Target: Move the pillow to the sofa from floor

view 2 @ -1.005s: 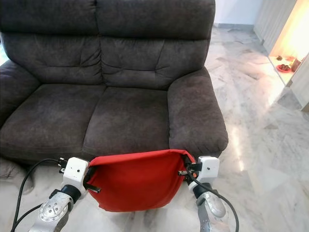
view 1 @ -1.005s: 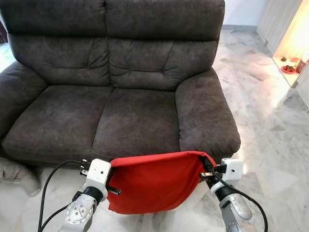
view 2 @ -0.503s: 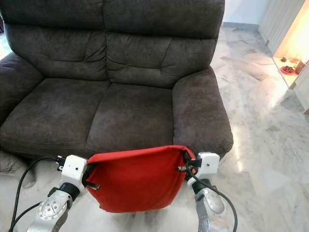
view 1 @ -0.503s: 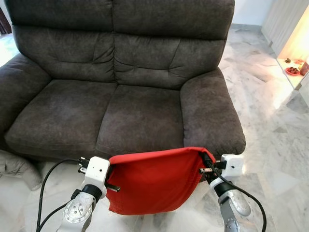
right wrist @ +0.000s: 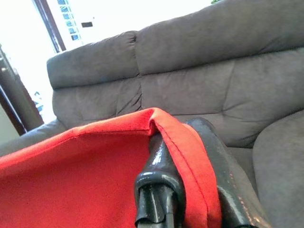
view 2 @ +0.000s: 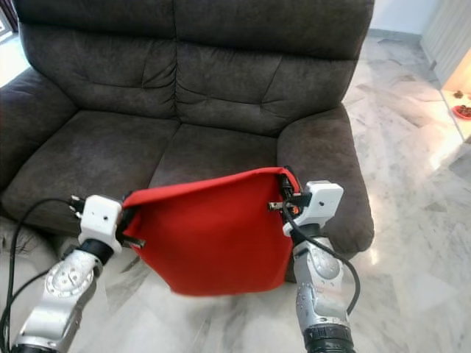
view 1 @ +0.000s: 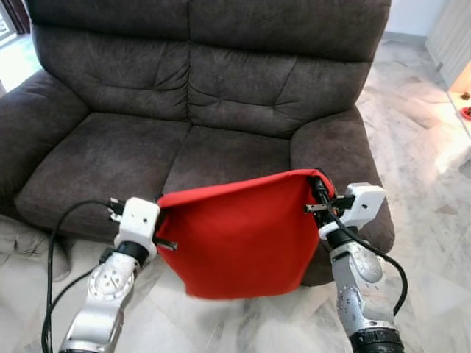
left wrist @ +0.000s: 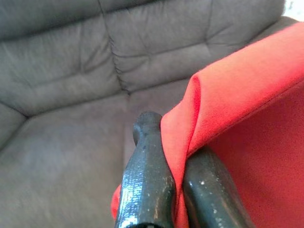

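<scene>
A flat red pillow (view 1: 239,232) hangs in the air between my two grippers, just in front of the dark grey sofa (view 1: 110,151) and level with its seat edge. My left gripper (view 1: 160,213) is shut on the pillow's upper left corner; its black fingers (left wrist: 147,180) pinch a fold of red cloth (left wrist: 223,95). On the other side, my right gripper (view 1: 318,185) is shut on the upper right corner, with the red hem (right wrist: 190,156) clamped between its fingers (right wrist: 159,190). The pillow's lower edge hangs above the marble floor (view 1: 427,220).
The sofa's right armrest (view 1: 342,169) lies just behind my right arm, and its left armrest (view 1: 33,118) stands at the far left. Part of another grey upholstered seat stands on the floor at the sofa's left foot. Marble floor extends to the right.
Both grippers have lifted the pillow higher, from below the seat edge up to its level. The camera has come closer to the sofa and shifted, so the sofa looks larger.
</scene>
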Available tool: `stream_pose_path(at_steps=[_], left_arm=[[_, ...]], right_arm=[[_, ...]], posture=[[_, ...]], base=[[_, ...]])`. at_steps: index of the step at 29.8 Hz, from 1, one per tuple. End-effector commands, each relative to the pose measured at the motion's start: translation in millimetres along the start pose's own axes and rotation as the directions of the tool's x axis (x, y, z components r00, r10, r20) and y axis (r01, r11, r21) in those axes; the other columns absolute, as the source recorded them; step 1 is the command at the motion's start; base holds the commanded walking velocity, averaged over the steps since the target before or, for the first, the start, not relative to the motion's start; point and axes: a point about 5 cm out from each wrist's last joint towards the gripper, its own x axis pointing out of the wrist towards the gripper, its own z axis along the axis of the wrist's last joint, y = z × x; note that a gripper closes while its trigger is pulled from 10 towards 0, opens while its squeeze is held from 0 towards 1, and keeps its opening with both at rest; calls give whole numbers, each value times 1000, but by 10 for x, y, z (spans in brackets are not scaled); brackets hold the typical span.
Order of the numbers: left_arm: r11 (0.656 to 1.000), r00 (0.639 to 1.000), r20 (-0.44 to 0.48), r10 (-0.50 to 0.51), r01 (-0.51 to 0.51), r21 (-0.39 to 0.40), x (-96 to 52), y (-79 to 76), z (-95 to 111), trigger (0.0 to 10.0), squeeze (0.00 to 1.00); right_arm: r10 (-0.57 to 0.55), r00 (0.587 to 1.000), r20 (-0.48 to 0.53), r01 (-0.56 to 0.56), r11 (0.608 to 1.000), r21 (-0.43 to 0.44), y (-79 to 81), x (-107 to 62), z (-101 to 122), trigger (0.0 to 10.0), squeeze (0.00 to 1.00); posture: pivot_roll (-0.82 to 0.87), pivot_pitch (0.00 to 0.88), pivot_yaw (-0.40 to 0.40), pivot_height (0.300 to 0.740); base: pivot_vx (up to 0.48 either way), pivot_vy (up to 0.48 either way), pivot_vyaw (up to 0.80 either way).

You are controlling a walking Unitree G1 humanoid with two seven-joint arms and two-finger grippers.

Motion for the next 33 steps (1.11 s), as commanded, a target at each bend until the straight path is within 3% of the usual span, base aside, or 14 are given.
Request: stream_pose_path(at_steps=[1,12,18,23,27,31,33], left_arm=[[990,987,74,141,-142,7,38,302,223,10000,0],[982,966,186,179,-187,32,175,574,674,10000,0],[976,950,243,195,-212,48,261,704,936,10000,0],[974,938,294,181,-213,78,337,800,1181,10000,0],[972,933,307,190,-222,73,349,799,1254,10000,0],[976,934,309,179,-209,65,350,750,1257,10000,0],[978,943,284,171,-197,67,345,730,1198,10000,0]], right_arm=[[-126,978,169,128,992,0,-251,39,417,10000,0],[-79,960,270,84,996,-6,-143,192,768,10000,0],[-29,944,330,49,997,-53,-55,292,987,10000,0],[2,912,411,39,995,-92,-20,443,1291,10000,0],[23,884,467,28,994,-102,9,521,1494,10000,0],[25,883,469,21,995,-93,15,544,1511,10000,0],[22,899,437,21,995,-95,6,543,1411,10000,0]], posture=[[63,148,-23,740],[68,146,-19,740],[69,144,-16,740],[65,137,-11,740],[63,136,-10,740],[67,137,-13,740],[66,138,-13,740]], base=[[480,0,0],[448,0,0],[401,0,0],[457,0,0],[423,0,0],[367,0,0],[341,0,0]])
